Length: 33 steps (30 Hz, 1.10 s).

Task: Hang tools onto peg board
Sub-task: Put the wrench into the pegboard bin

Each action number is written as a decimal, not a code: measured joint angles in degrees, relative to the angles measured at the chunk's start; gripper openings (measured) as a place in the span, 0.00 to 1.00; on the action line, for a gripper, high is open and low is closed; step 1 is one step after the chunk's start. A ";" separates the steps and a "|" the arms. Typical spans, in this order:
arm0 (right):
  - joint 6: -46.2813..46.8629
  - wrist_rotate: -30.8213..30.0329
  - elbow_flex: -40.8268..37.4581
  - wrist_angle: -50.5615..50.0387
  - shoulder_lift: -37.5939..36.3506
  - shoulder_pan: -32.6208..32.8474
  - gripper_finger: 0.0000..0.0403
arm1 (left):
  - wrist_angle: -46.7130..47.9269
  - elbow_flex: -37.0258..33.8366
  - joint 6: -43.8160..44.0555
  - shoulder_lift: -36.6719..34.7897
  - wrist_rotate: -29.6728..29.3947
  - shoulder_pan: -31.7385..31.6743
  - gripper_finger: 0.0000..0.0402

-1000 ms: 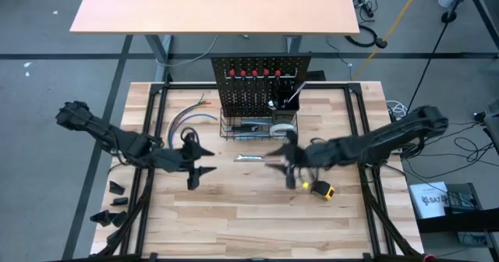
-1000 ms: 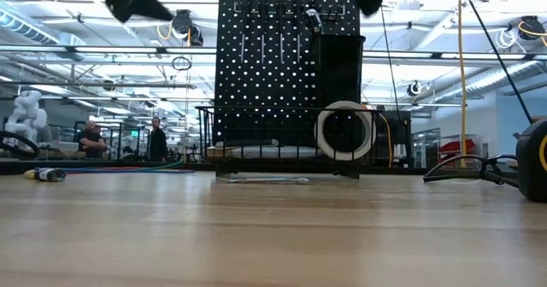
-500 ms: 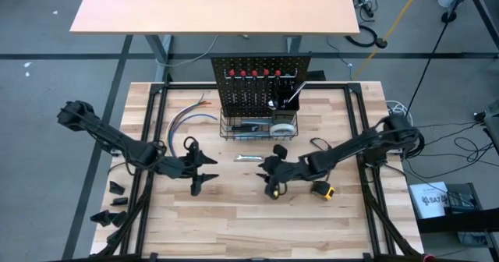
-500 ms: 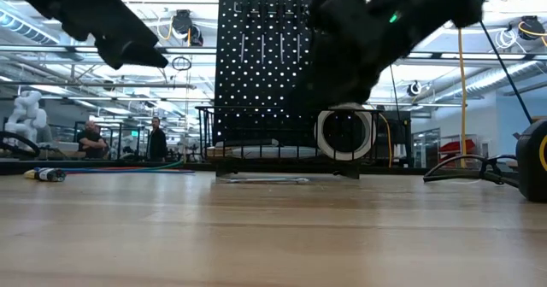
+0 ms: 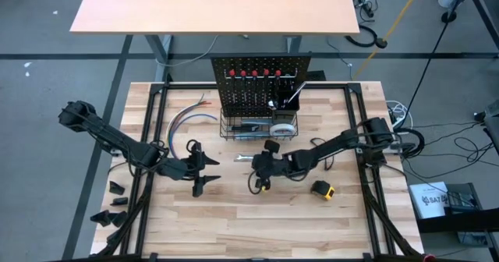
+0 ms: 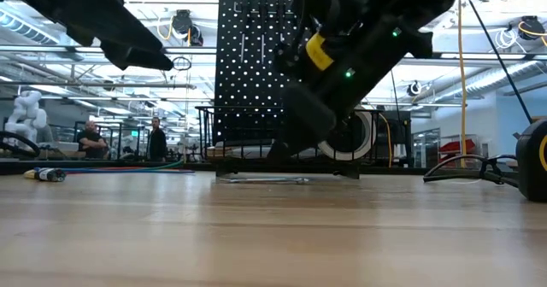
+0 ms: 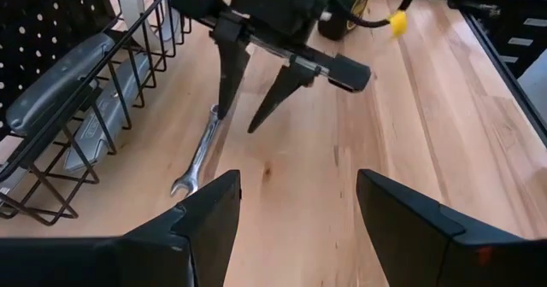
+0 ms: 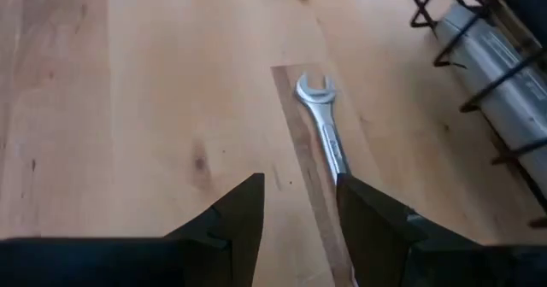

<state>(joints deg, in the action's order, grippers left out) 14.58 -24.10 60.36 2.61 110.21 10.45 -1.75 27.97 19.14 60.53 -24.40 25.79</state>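
Landmark: take the peg board as your reference; it stands upright at the far side of the worktop, with a wire basket along its base.
Wrench: you see a silver wrench lying flat on the worktop just in front of the basket.
Wrench axis: its long axis runs parallel to the basket's front edge; in the right wrist view one open-jawed end points away from the fingers.
Right gripper: your right gripper is low over the worktop in front of the basket, at the wrench's near end; the fingers are spread apart, with nothing pinched between them.
Left gripper: your left gripper waits to the left front of the peg board, fingers spread, holding nothing.
Basket contents: a grey utility knife lies in the basket, lengthwise along it.
Tape measure: a yellow-black tape measure sits on the worktop, right front of the peg board.
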 joint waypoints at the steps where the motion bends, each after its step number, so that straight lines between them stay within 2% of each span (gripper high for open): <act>1: -1.02 0.45 0.02 -0.02 -0.02 -0.44 0.35 | 0.02 0.00 0.01 0.00 0.00 0.00 0.59; 13: -8.03 6.03 0.02 -1.22 -0.02 -4.87 0.35 | -0.94 0.00 0.06 0.00 0.02 0.01 0.59; 23: -8.43 6.04 0.00 -2.19 0.06 -4.15 0.35 | -0.91 0.00 0.53 0.00 0.04 0.00 0.59; 33: -6.87 5.69 0.11 -0.94 3.20 -4.24 0.35 | -0.74 0.00 0.03 0.02 0.21 0.01 0.59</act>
<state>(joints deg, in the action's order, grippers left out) 7.72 -18.41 60.47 1.67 113.40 6.22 -2.49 27.97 19.17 60.55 -24.20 25.80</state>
